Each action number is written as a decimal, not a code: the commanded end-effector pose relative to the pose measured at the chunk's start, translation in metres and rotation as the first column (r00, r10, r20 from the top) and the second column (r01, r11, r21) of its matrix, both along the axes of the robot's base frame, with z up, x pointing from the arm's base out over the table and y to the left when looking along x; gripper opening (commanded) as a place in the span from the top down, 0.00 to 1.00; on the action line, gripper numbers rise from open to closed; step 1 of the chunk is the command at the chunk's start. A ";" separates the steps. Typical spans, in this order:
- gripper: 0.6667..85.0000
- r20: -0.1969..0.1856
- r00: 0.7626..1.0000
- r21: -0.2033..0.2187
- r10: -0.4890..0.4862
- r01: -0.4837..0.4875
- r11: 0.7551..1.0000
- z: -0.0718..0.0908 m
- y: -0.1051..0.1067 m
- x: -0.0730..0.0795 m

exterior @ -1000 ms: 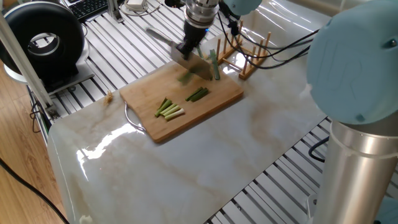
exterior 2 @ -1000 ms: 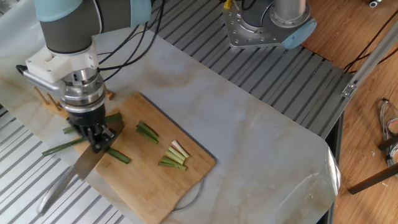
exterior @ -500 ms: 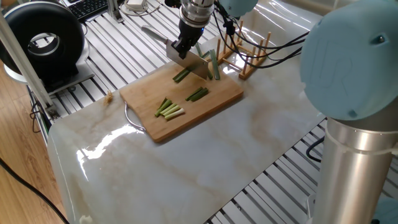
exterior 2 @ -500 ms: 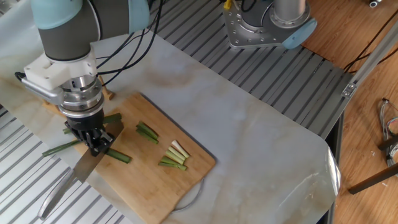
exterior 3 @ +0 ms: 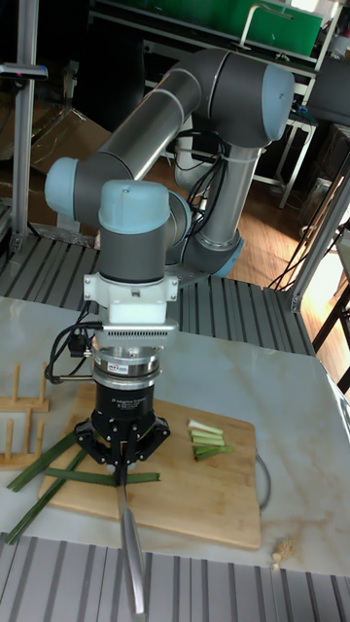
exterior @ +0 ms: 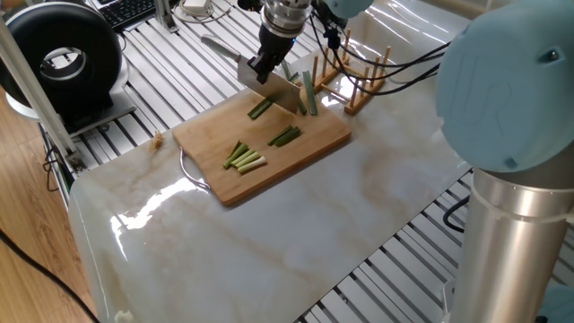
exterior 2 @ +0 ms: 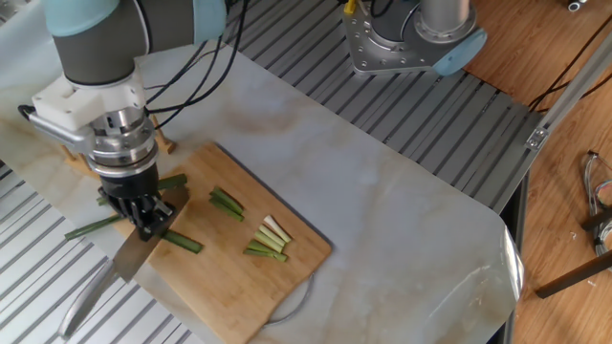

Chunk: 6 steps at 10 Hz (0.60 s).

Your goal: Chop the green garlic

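Observation:
My gripper (exterior: 261,69) is shut on a knife (exterior: 273,90), holding the blade tilted just above the far end of the wooden cutting board (exterior: 211,135). The green garlic lies in cut pieces: a pale bundle (exterior: 244,159), a dark green pair (exterior: 285,136), and one piece (exterior: 261,109) beside the blade. Its long uncut leaves (exterior: 309,92) hang off the board's far edge. From the other side the gripper (exterior 2: 147,223) stands over the leaves (exterior 2: 96,227), with the knife (exterior 2: 139,256) pointing off the board (exterior 2: 229,282). In the tall view the gripper (exterior 3: 121,469) hides the cut point.
A wooden peg rack (exterior: 363,76) stands just behind the board. A black round device (exterior: 63,58) and a keyboard (exterior: 130,9) sit at the back left. My own base (exterior 2: 411,38) is across the table. A small brown scrap (exterior: 158,139) lies near the board.
The gripper shifted the knife slightly without rising. A freshly cut green piece now lies still beside the blade, where it was blurred a second ago.

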<state>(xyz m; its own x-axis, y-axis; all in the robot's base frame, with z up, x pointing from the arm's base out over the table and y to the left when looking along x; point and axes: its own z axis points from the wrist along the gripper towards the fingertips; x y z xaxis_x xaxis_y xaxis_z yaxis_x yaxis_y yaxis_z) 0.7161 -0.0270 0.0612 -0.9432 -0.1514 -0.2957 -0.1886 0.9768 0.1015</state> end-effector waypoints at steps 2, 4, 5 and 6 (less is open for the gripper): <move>0.99 0.022 0.999 0.001 -0.038 0.038 0.999 -0.011 0.018 0.011; 0.99 0.008 1.000 0.001 -0.027 0.027 1.000 -0.002 0.016 0.004; 0.99 0.003 1.000 0.005 -0.024 0.024 1.000 0.001 0.015 0.000; 0.99 -0.005 1.000 0.003 -0.023 0.023 1.000 0.002 0.013 -0.003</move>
